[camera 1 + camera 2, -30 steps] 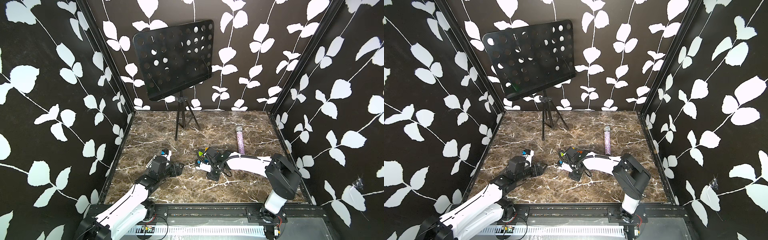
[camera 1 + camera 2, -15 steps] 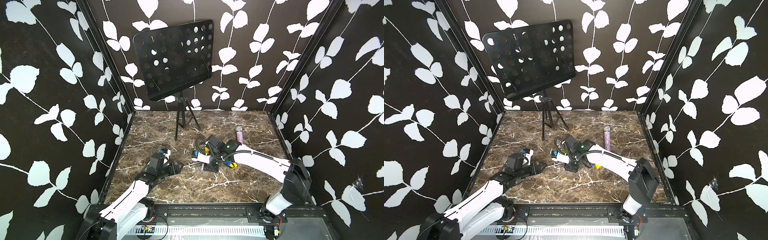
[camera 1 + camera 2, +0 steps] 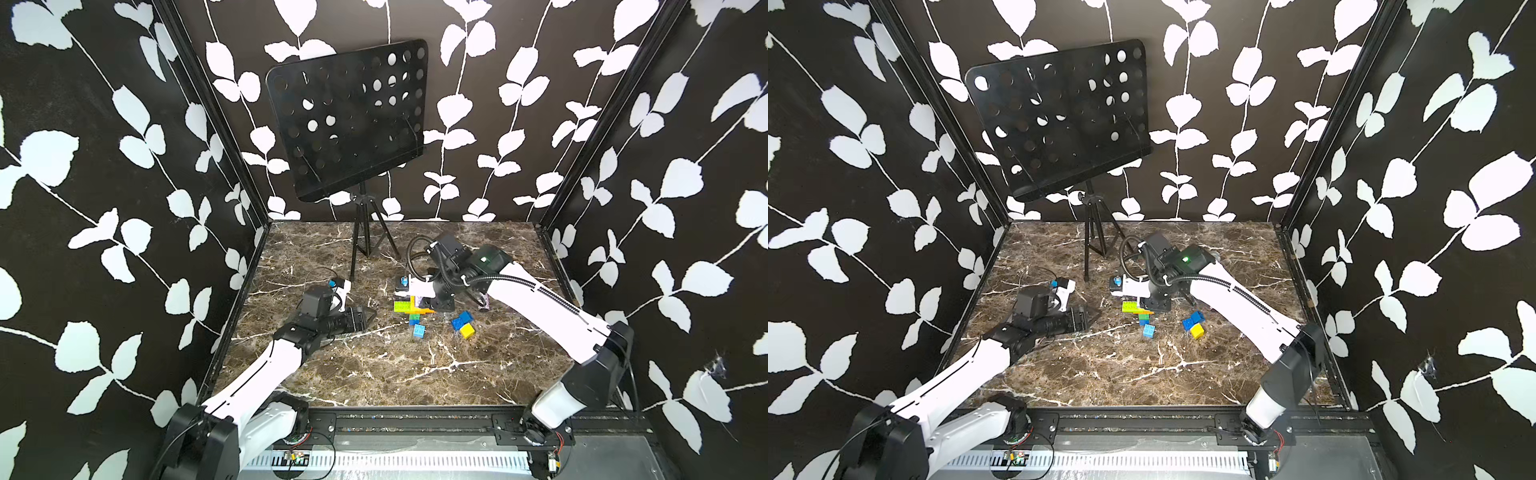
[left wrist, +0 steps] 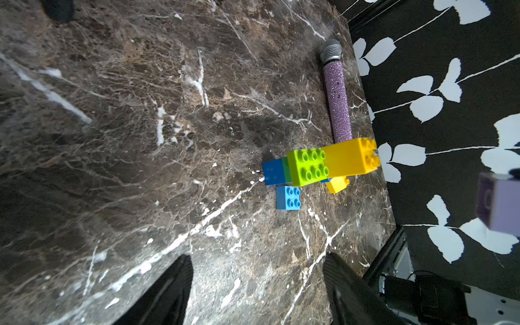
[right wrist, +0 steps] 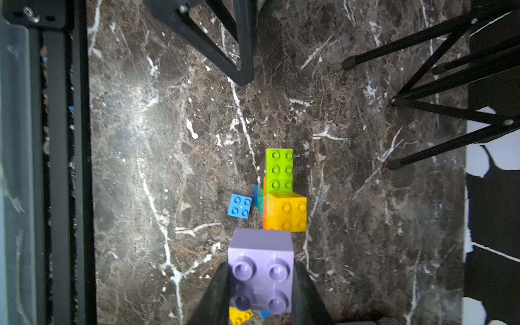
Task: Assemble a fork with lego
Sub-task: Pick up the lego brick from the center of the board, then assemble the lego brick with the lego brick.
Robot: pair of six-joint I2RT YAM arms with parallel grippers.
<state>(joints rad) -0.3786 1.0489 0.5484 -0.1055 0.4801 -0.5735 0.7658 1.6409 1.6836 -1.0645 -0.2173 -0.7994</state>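
Dark veined marble surface (image 3: 374,374) inside black leaf-patterned walls, perforated black music stand (image 3: 349,120) at the back.

In both top views: unfinished fork of lime, yellow, orange, green and blue plastic bricks (image 3: 409,308) lying flat near the middle, right gripper (image 3: 422,299) directly over it. Right arm stretched long, wrist bent down. Loose light-blue square brick (image 3: 1149,331) just beside the stem; blue brick (image 3: 1194,319) and yellow brick (image 3: 1197,331) side by side, a little apart. Left arm folded low, left gripper (image 3: 368,318) aimed at the fork from well short of it, probably ready to steady it.

Left wrist view: left gripper spread, pinching nothing; fork ahead, glittery purple microphone (image 4: 337,95) beyond.

Right wrist view: right gripper pinching pale lilac square studded brick (image 5: 261,270) by two opposite sides, well above the fork, presumably as the next prong.
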